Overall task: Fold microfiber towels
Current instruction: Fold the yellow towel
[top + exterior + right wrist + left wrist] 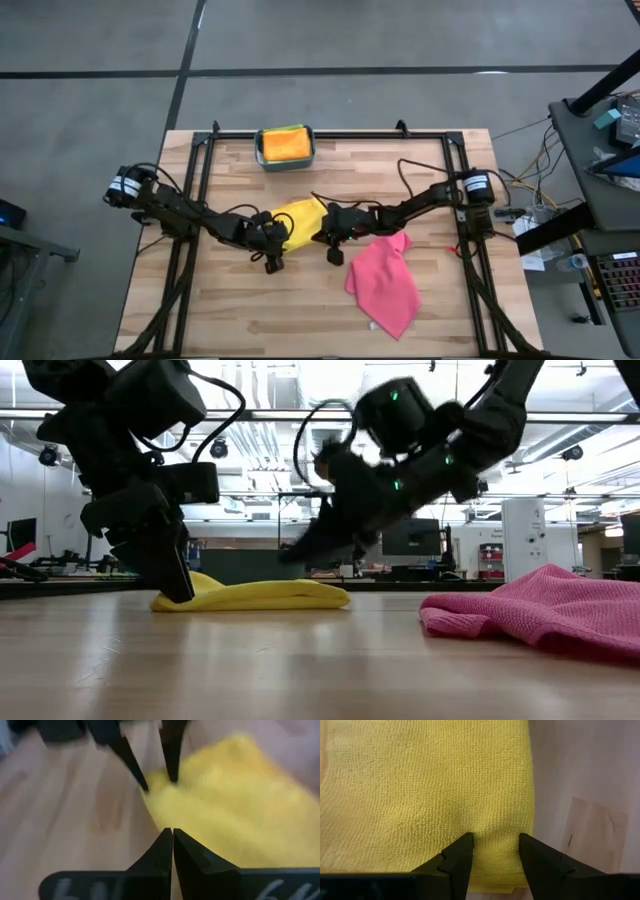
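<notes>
The soft yellow microfiber towel (300,219) lay folded near the table's centre, its long axis running from seven to one o'clock. The left gripper (495,851) stood at its seven o'clock end, fingers spread and pressed onto the cloth rather than pinching it, as far as the wrist view showed. The right gripper (172,840), clenched empty, hovered at its three o'clock edge. A crumpled pink microfiber towel (385,280) lay at five o'clock.
</notes>
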`<state>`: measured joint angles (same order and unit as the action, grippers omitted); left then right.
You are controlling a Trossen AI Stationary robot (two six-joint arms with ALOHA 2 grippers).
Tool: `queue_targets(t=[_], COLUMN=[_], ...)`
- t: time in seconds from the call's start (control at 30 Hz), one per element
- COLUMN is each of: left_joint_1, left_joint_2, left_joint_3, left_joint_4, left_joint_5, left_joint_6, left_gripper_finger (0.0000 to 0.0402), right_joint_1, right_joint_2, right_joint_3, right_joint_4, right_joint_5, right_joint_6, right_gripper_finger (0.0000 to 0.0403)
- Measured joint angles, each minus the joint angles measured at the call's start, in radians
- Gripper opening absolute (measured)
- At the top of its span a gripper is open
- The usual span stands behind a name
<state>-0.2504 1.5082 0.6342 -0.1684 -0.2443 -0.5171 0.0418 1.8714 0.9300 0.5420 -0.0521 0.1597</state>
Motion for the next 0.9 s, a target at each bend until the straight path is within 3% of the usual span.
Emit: queue_targets(t=[0.27,0.7,0.9], left_joint_1=[0.0,0.0,0.013], left_joint_2=[-0.002,-0.076,-0.167], left_joint_3=[-0.001,0.036,0.033], left_joint_4=[-0.034,-0.174,-0.206], left_joint_5=[-0.005,-0.001,-0.157], left_joint_6=[0.0,0.079,0.141], left_gripper_finger=[0.0148,0.0148,0.0148], right_joint_1=[-0.003,0.008,0.008], right_joint_2=[0.014,-0.039,-0.096], right_joint_3=[0.002,-0.003,-0.004], right_joint_4=[-0.205,-0.278,-0.284], right_joint_5=[0.068,0.072,0.071], right_joint_6=[0.014,0.014,0.004], right_gripper_finger=[0.0009,0.0009,0.0009])
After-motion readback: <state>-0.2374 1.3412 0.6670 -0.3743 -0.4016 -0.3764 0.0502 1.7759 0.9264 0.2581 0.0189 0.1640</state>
